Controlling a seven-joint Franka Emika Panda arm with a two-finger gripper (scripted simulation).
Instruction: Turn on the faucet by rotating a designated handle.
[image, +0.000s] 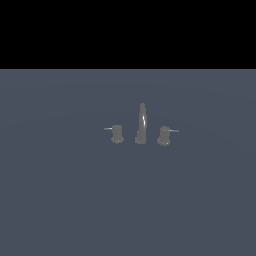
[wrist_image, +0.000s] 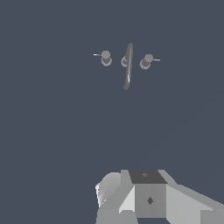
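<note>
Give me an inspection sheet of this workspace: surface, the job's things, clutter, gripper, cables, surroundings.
Surface: plain blue-grey floor, flat and unmarked.
Job's things: the faucet stands upright, its thin arched spout between two stubby knobs. The handle is on the exterior view's right, its lever pin pointing right. The twin knob is on the exterior view's left, its pin pointing left.
Clutter: nothing seen.
Gripper: absent from the exterior view; the wrist view shows only part of the arm's grey body, far from the faucet; fingers not visible.
Cables: nothing seen.
Surroundings: black band above the floor, nothing else.
</note>
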